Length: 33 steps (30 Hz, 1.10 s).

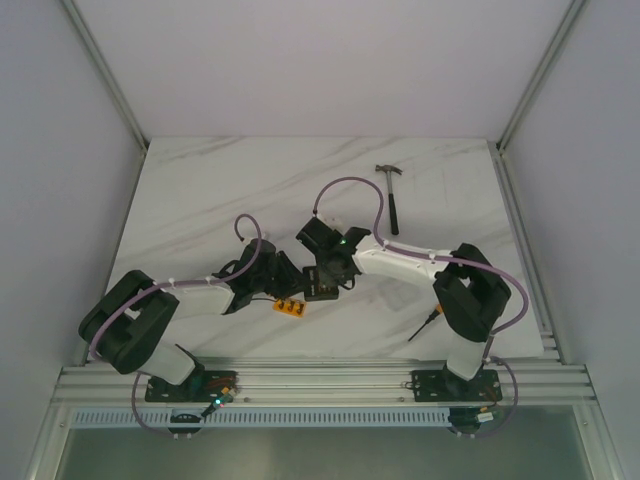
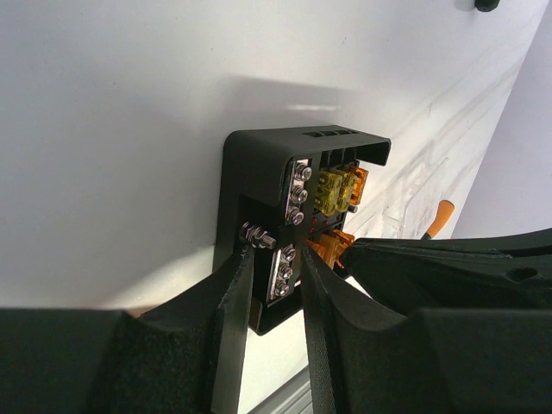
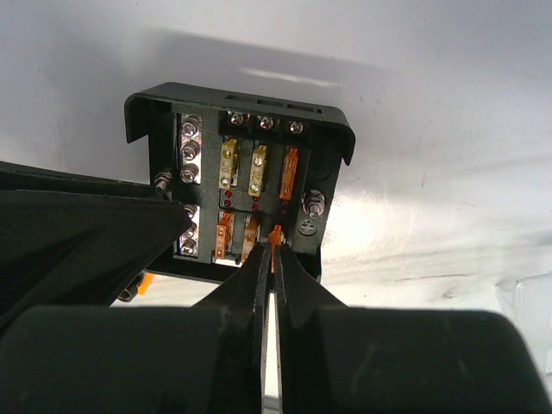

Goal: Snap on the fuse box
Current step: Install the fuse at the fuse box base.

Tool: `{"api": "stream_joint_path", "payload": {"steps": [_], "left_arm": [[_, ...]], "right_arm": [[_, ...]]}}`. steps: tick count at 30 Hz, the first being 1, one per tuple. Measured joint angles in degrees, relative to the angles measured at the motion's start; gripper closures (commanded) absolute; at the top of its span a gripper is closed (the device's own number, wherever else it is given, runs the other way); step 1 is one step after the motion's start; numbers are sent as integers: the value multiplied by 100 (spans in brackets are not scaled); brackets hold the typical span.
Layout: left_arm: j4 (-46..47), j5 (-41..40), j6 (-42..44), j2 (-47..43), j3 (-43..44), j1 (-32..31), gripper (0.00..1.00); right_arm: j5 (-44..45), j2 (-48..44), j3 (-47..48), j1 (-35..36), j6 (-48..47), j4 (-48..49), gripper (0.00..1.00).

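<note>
Marble tabletop (image 1: 200,190) holds the fuse box (image 1: 322,283) midway between side edges.

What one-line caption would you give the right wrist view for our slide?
Right end effector pinching an orange fuse at the lower row of the open fuse box.

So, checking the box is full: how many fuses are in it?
6 in the box. Far row: two yellow fuses, one orange. Near row: three orange, the rightmost fuse pinched in the right gripper. Others may hide behind the fingers.
</note>
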Motion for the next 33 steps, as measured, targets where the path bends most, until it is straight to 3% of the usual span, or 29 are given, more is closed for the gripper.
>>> {"api": "stream_joint_path", "payload": {"steps": [17, 33], "left_arm": [[-59, 20, 17, 33, 46, 0, 62], [-103, 20, 26, 70, 85, -2, 62]], "right_arm": [[-138, -125, -286, -85, -166, 201, 100], [-173, 341, 192, -66, -579, -142, 100]]}}
